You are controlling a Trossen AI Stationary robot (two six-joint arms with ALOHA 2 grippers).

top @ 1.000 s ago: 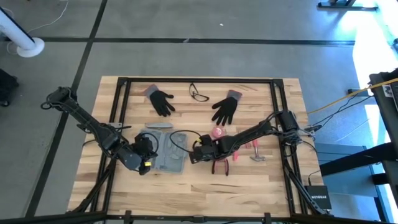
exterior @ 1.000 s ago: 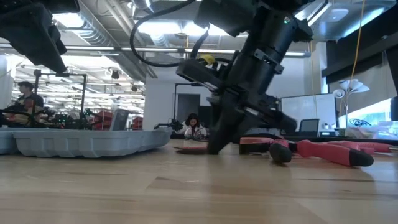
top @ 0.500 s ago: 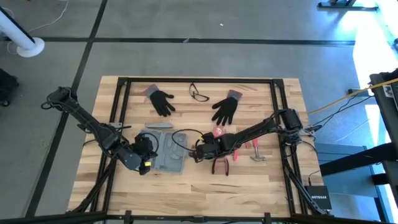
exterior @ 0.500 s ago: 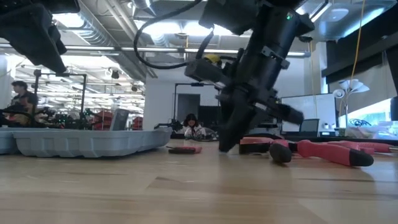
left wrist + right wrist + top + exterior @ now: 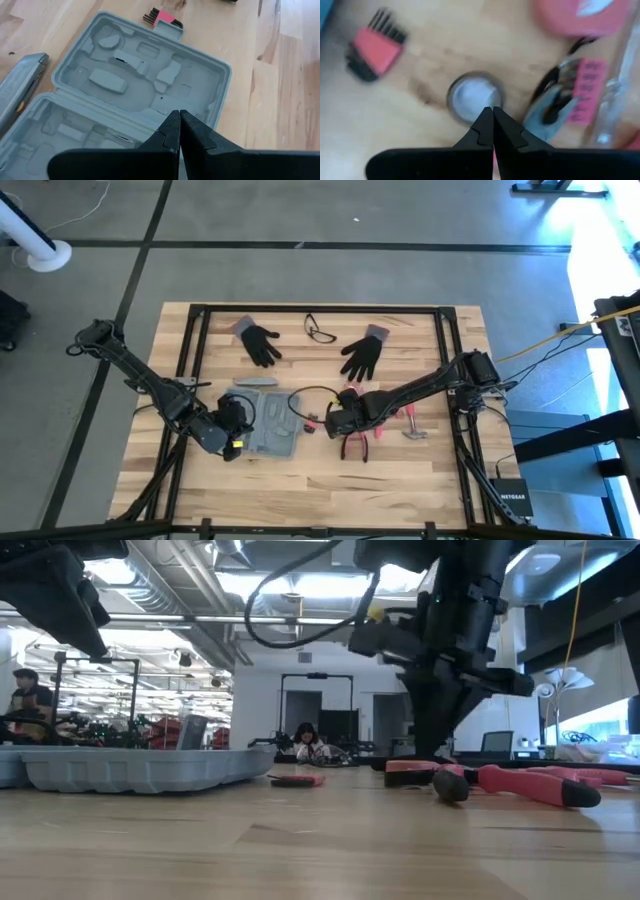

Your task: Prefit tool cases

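We see the open tool case lying left of the table's middle, the left gripper closed and empty at its near-left corner. The right gripper, pinched shut on nothing, hangs beside pink pliers, with a pink hex-key set between it and the case; black gloves lie toward the far edge.

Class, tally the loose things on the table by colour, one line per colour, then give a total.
Black gloves: 2
Black-framed glasses: 1
Blue-grey tool case: 1
Grey bar: 1
Pink-handled tools and bits that can be told apart, including the pliers: at least 6
Total: at least 11
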